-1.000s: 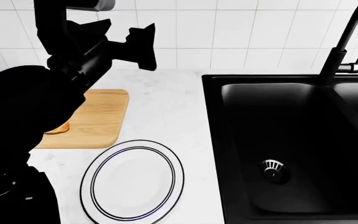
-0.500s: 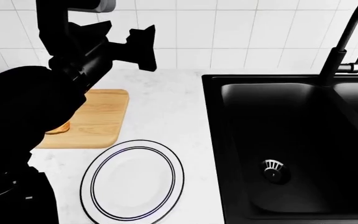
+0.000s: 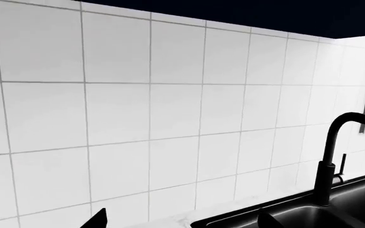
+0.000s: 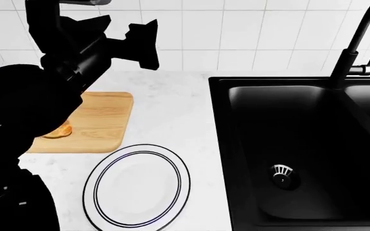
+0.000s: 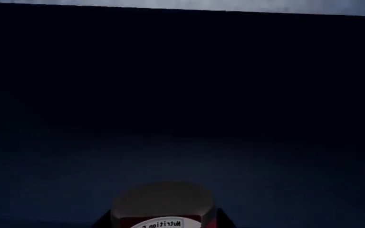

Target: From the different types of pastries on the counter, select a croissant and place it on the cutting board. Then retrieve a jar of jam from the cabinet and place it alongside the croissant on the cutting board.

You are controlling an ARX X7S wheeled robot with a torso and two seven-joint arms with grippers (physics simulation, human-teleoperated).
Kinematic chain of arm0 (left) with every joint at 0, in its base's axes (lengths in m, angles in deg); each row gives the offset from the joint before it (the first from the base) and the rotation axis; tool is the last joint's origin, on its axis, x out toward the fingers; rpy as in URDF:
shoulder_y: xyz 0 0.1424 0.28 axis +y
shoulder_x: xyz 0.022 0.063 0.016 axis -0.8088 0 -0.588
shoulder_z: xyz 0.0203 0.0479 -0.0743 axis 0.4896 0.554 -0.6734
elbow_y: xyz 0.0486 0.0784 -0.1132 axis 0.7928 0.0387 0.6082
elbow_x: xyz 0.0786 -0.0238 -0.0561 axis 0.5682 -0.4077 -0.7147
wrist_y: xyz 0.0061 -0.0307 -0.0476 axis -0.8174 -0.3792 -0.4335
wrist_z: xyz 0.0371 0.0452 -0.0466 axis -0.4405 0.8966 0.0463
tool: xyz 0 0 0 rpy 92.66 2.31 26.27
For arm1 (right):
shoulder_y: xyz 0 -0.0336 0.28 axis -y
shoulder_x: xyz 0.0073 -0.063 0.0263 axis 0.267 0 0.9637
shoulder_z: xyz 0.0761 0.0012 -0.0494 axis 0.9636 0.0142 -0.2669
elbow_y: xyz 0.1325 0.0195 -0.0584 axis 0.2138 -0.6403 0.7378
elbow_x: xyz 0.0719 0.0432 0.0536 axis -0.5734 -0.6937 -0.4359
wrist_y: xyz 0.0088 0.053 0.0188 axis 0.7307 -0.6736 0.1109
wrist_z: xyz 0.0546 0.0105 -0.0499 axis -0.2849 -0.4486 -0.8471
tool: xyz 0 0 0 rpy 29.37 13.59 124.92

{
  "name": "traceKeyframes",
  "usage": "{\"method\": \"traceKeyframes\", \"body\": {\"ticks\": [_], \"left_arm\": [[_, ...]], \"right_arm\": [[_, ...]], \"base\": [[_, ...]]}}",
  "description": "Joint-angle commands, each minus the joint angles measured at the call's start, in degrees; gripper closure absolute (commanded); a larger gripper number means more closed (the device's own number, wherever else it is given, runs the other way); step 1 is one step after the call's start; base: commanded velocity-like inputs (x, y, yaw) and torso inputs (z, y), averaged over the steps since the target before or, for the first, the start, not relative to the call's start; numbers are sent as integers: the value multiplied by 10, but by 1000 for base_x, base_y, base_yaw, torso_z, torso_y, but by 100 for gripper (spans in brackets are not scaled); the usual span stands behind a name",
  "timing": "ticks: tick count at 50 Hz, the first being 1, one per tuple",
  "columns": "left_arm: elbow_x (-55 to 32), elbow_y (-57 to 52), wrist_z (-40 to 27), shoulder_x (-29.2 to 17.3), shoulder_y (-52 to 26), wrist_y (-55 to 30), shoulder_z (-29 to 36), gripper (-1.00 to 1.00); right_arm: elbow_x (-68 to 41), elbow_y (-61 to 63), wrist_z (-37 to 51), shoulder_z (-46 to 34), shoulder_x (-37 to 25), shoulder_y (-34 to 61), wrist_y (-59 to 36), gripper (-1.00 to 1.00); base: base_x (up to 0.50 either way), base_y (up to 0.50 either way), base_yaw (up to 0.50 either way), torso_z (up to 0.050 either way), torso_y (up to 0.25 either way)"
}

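Head view: left gripper (image 4: 122, 38) raised in front of the white tiled wall, above the back edge of the white marble-look counter (image 4: 172, 110), black fingers spread wide, nothing between them. Light wooden cutting board (image 4: 101, 120) with rounded corners lies near the counter's back edge; the golden-brown croissant (image 4: 61, 131) rests on the board's front part (mostly hidden by the black arm). Round white plate with dark rim lines (image 4: 137, 187) sits on the counter, just in front of the board. Black sink basin (image 4: 300, 144) and black faucet (image 4: 355, 53) to the right. Right wrist view: right gripper fingertips (image 5: 104, 221) flank a jar with a dark grey lid and red label (image 5: 162, 206), apparently gripping it, before a dark surface.
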Motion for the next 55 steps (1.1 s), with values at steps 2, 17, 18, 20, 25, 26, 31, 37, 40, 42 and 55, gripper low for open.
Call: {"method": "traceKeyframes", "body": {"ticks": [2,17,18,20,25,26,31,37,40,42,55], "left_arm": [[-37,-35,-27,-8,-7,-38,-39,-100],[-55,-41,-47,-10,-16,-54,-48,-100],[-52,-37,-45,-12,-16,-50,-47,-100],[-49,-32,-42,-15,-15,-44,-45,-100],[-51,-30,-44,-18,-14,-41,-47,-100],[-54,-32,-47,-17,-15,-44,-49,-100],[-62,-35,-56,-16,-20,-52,-52,-100],[-61,-29,-54,-23,-19,-46,-50,-100],[-61,-26,-53,-23,-19,-43,-48,-100],[-62,-26,-55,-24,-20,-44,-49,-100],[-75,-30,-69,-24,-25,-53,-51,-100]], "right_arm": [[122,279,-85,51,7,8,-226,100],[46,455,-28,35,-5,-68,-316,100],[44,473,-31,39,-11,-73,-331,100],[41,505,-34,42,-19,-83,-350,100],[36,540,-40,42,-34,-70,-384,100],[34,544,-41,41,-35,-67,-389,100],[26,544,-43,34,-29,-52,-396,100],[18,530,-42,30,-19,-52,-388,100],[15,529,-31,26,-5,-41,-400,100],[5,523,-18,24,-2,-36,-401,100],[-106,505,60,12,-28,-66,-362,100]], "base": [[0,0,0,0,0],[-361,0,0,0,0],[0,0,0,0,0],[0,0,0,0,0],[-55,334,0,0,0],[-94,500,0,0,0],[-95,500,0,0,0],[-42,500,0,0,0],[0,500,0,0,0],[0,500,0,0,0],[0,500,0,0,0]]}}
